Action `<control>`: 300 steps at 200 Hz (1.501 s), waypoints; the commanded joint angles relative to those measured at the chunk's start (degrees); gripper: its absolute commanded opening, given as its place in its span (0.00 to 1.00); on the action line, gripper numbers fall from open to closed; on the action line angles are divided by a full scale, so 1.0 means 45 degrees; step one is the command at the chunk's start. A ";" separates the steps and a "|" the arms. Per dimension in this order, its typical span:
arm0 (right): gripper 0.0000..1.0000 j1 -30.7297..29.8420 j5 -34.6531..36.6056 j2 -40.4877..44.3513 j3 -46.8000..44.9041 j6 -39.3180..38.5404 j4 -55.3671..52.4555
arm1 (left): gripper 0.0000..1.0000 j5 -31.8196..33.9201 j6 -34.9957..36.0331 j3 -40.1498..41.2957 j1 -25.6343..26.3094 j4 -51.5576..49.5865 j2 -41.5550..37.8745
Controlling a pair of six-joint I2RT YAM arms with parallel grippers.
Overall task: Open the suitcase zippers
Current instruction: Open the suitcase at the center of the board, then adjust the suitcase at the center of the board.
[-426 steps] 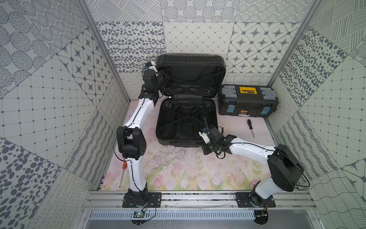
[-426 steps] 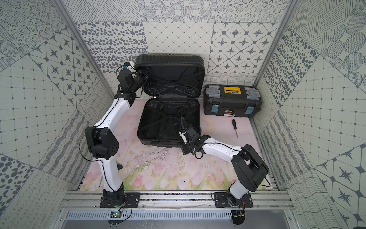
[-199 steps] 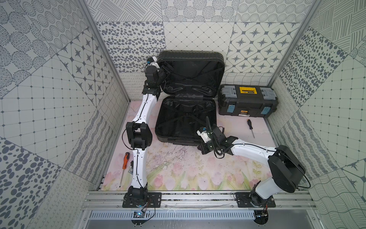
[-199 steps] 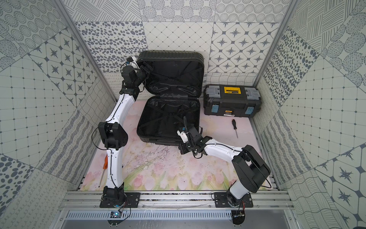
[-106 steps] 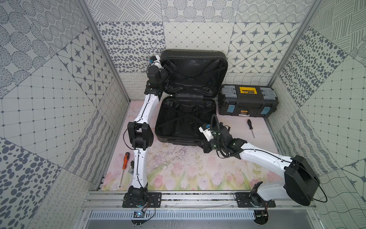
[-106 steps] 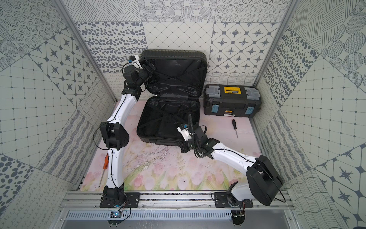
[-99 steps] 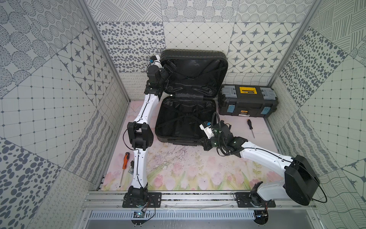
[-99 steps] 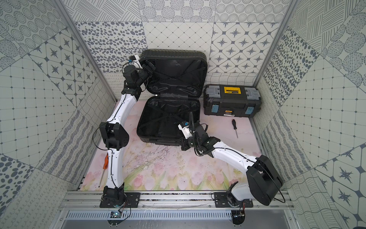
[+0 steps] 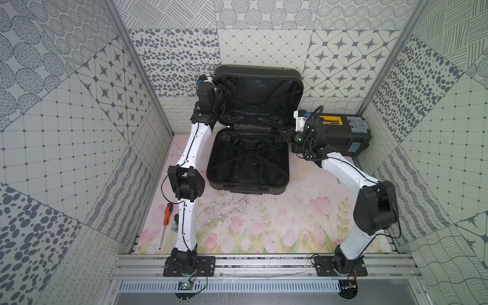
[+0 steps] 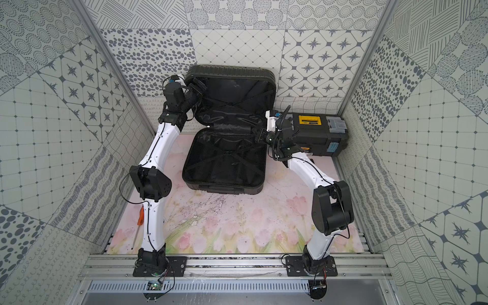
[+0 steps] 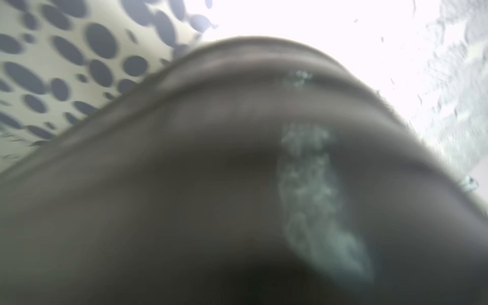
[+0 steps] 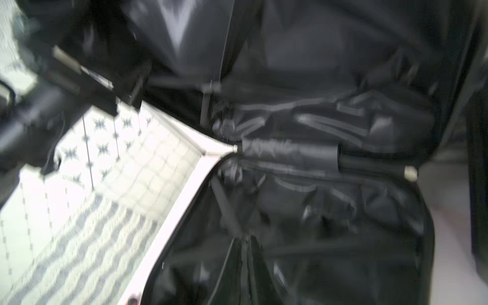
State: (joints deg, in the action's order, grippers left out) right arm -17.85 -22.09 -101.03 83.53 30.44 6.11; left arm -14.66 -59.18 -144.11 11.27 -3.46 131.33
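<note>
While propping the suitcase [image 9: 248, 163] lid with the left gripper [image 9: 225, 84], jaws apart, push gently. The right gripper [image 9: 286, 134] is nearly closed.

Grey-patterned tile walls [image 9: 79, 87] enclose a pink floral floor [image 9: 250, 224].

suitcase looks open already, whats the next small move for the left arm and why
Probably ease the left gripper back off the upper corner of the lid. The suitcase already lies open, its lid upright by the back wall, and the jaws stand open there. A slow retreat would show whether the lid stands alone.
</note>
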 commanded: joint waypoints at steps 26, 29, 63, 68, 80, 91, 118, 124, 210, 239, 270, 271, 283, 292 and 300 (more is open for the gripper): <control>0.11 0.0791 -0.1629 -0.2953 0.4191 0.1689 0.1390 | 0.99 -0.0281 -0.4344 0.0346 -0.0060 0.3591 0.0126; 0.11 0.0842 -0.1742 -0.3128 0.4461 0.1796 0.1403 | 0.99 -0.0372 -0.4407 0.0419 -0.0062 0.3735 0.0132; 0.08 0.1148 -0.2580 -0.5676 0.8478 0.2395 0.0146 | 0.99 -0.1308 -0.4457 0.1456 -0.0062 0.4447 -0.0083; 0.07 0.1171 -0.2642 -0.6040 0.9053 0.2438 -0.0053 | 0.99 -0.1575 -0.4557 0.1609 -0.0062 0.4721 -0.0080; 0.06 0.1248 -0.2760 -0.6744 1.0219 0.2524 -0.0513 | 0.99 -0.2178 -0.4664 0.1943 -0.0038 0.5579 -0.0101; 0.06 0.1270 -0.2911 -0.7406 1.1472 0.2487 -0.1170 | 0.99 -0.2710 -0.4527 0.2285 0.0006 0.6006 -0.0293; 0.08 0.1233 -0.3556 -0.9148 1.5269 0.2397 -0.3289 | 0.99 -0.3459 -0.3209 0.3344 0.0179 0.5655 -0.1296; 0.09 0.1231 -0.3637 -0.9474 1.6054 0.2347 -0.3820 | 0.99 -0.3612 -0.2844 0.3598 0.0211 0.5470 -0.1549; 0.21 0.0997 -0.3315 -0.5038 1.0145 -0.0081 -0.5010 | 0.99 -0.2260 0.1925 0.9722 0.0267 0.1524 -0.7465; 0.23 0.0802 -0.2211 -0.3279 0.7702 -0.0780 -0.5460 | 0.99 -0.0617 0.3173 1.1664 0.0309 -0.0812 -0.9567; 0.22 -0.0937 -0.0971 -0.2166 0.6599 -0.3219 -0.7771 | 0.99 0.0254 0.4072 1.3255 0.0403 -0.2754 -1.1633; 0.23 -0.1025 -0.0942 -0.2152 0.6548 -0.3263 -0.7816 | 0.99 0.0271 0.4080 1.3294 0.0405 -0.2818 -1.1727; 0.24 -0.1856 -0.0712 -0.2002 0.6001 -0.3784 -0.8413 | 0.99 0.0766 0.4361 1.3719 0.0479 -0.3602 -1.2604; 0.26 -0.2552 -0.0491 -0.1962 0.5495 -0.4092 -0.8681 | 0.99 0.1330 0.4400 1.4124 0.0526 -0.4077 -1.3356; 0.27 -0.3169 -0.0239 -0.1984 0.5032 -0.4283 -0.8743 | 0.99 0.1631 0.4429 1.4458 0.0550 -0.4414 -1.4022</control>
State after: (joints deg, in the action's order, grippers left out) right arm -24.86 -27.29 -110.30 111.31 18.50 -27.62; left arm -16.95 -48.49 -84.51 13.06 -8.78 78.59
